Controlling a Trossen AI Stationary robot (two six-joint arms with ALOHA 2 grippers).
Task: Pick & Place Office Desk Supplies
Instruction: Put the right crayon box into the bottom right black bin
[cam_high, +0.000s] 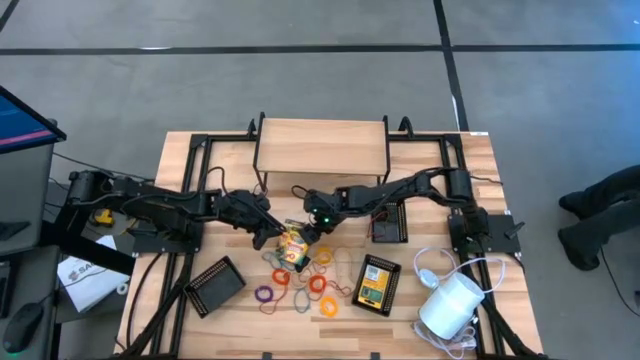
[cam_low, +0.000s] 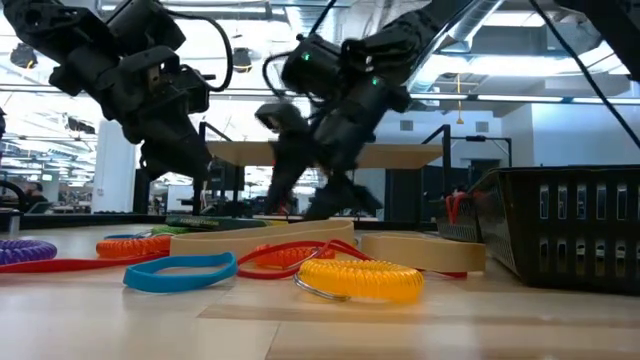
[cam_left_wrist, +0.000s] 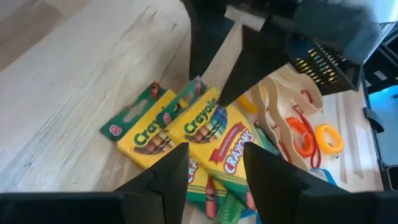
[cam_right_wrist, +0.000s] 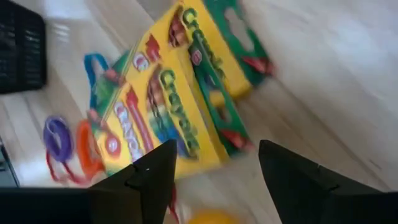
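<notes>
Crayon boxes (cam_left_wrist: 186, 134) – mid-desk (cam_high: 200, 160), beside loops (cam_high: 300, 290) | left hand (cam_left_wrist: 214, 168) part-open, right hand (cam_right_wrist: 214, 165) part-open too – both above, empty | boxes light, stiff card, prob. slick – grip across narrow sides.

Down at table level, a yellow coiled loop (cam_low: 360, 280) sits nearest the lens, a blue band (cam_low: 180, 270) just beside it, red loops (cam_low: 290, 255) snaking behind. Off at the edge — a purple coil (cam_low: 25, 250) and an orange one (cam_low: 135, 243). A wide tan band (cam_low: 330, 240) lies flat across the middle. The black mesh tray (cam_low: 560, 225) stands tall at the side. Above, two dark arms hang in — the left gripper (cam_low: 195, 170) and the right gripper (cam_low: 315, 195) both low over the table (cam_low: 450, 320), close together.
</notes>
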